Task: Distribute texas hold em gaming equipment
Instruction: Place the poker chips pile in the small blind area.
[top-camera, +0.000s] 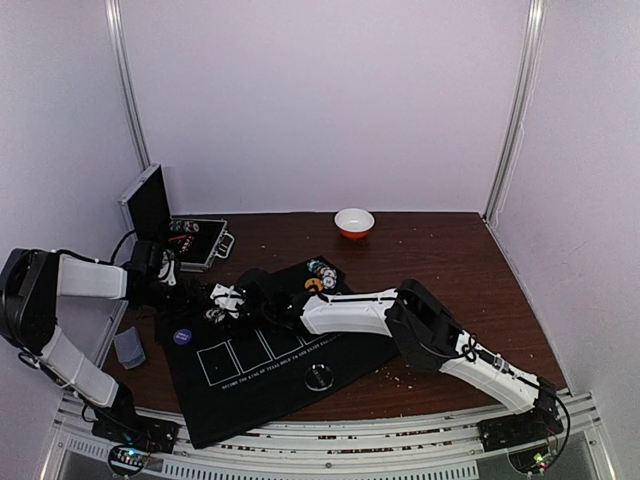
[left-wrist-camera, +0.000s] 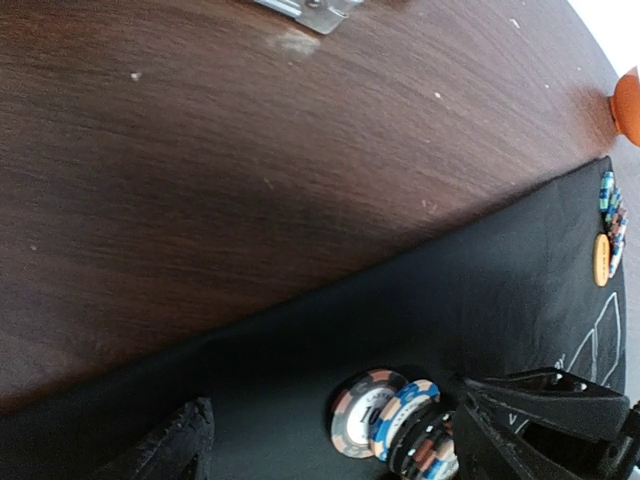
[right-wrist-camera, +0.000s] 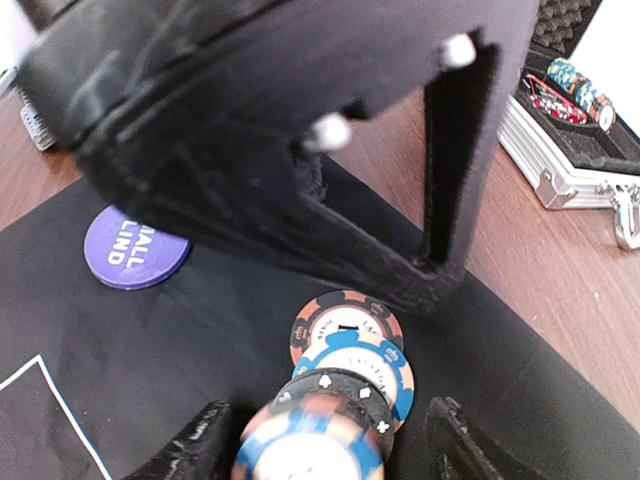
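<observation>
Judging from the jaws, you are at the let-go of a chip placement. The right gripper (right-wrist-camera: 330, 445) stands spread, its fingers (right-wrist-camera: 195, 450) on either side of a short fan of poker chips (right-wrist-camera: 345, 365), with a gap showing on the three o'clock side. The left gripper (left-wrist-camera: 335, 450) is spread wider, its ribbed pad (left-wrist-camera: 175, 450) well apart from the same chips, so neither grips anything. Seen from above, the fan lies on the black mat (top-camera: 230, 400) near its ten o'clock corner. The chips are flat rounds with striped rims in brown, blue and black against white. They overlap like toppled dominoes, so I expect them to slide on one another at a nudge. Your next move, as I read it, calls for lifting both grippers straight up before swinging away, because a finger dragged sideways would scatter the fan. After that, go for the next item. Moving outward, a smooth purple disc (right-wrist-camera: 135, 247) with white lettering sits at eight o'clock of the fan. A second chip cluster (top-camera: 322, 268) with an orange disc (top-camera: 313, 284) lies at the mat's twelve o'clock edge, and a clear disc (top-camera: 319, 377) lies toward six. The mat is matte, printed with thin white boxes. Off it, a grey-blue deck of cards (top-camera: 130, 347) rests at nine o'clock on the dark wood-grain table (top-camera: 430, 250). An open ribbed metal case (top-camera: 197, 241) stands at ten, and a white bowl (top-camera: 354, 222) at twelve.
</observation>
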